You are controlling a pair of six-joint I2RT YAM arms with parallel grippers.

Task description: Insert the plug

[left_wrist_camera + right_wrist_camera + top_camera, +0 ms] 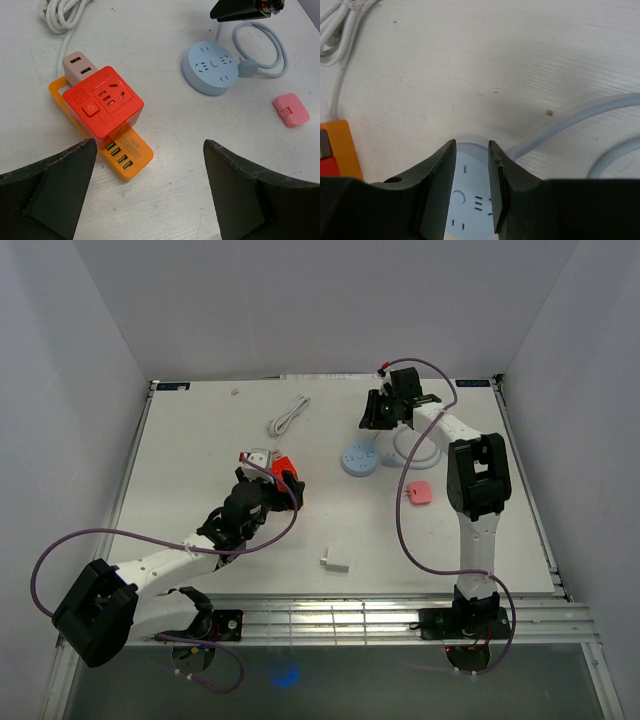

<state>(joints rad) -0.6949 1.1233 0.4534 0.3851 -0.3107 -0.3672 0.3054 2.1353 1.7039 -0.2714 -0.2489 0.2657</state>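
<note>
A round light-blue socket (358,460) lies mid-table, its cable (420,445) looped to its right. A pink plug adapter (418,492) lies right of it, and a white plug (335,562) lies nearer the front. My left gripper (272,480) is wide open and empty (150,150), well above the table beside a red cube socket (107,102) on an orange USB strip (127,155). My right gripper (378,410) hovers behind the blue socket. Its jaws are narrowly parted and empty (471,145), and the socket face (470,200) shows through the gap.
A coiled white cable (288,415) lies at the back centre. A beige USB block (77,65) sits against the orange strip. The blue socket (210,67) and pink adapter (290,109) show in the left wrist view. White walls enclose the table.
</note>
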